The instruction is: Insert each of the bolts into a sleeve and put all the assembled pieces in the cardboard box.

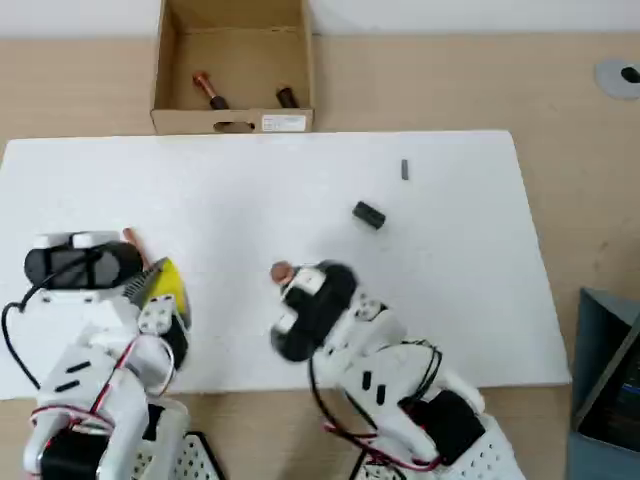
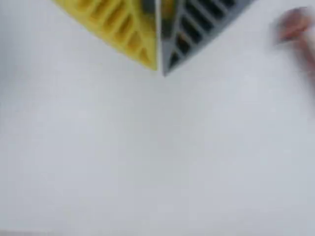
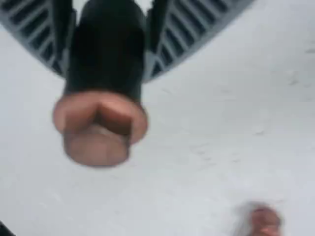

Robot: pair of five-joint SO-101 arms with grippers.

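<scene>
My right gripper [image 3: 106,73] is shut on a black sleeve [image 3: 106,44] with a copper bolt head [image 3: 101,128] sticking out of its end. In the high view this piece [image 1: 281,272] is held just above the white mat near its middle front. My left gripper [image 2: 160,69], one yellow finger and one grey, is shut with nothing in it at the mat's front left [image 1: 165,285]. A loose copper bolt [image 1: 130,237] lies beside it [image 2: 295,27]. Farther right lie a black sleeve [image 1: 368,215] and a small grey bar [image 1: 404,170]. The cardboard box [image 1: 232,120] at the back holds two assembled pieces [image 1: 208,88].
The white mat [image 1: 450,300] covers most of the wooden table. A dark grey bin [image 1: 605,380] stands at the right edge, and a round grey disc [image 1: 618,77] sits at the back right. Bare mat lies between the arms and the box.
</scene>
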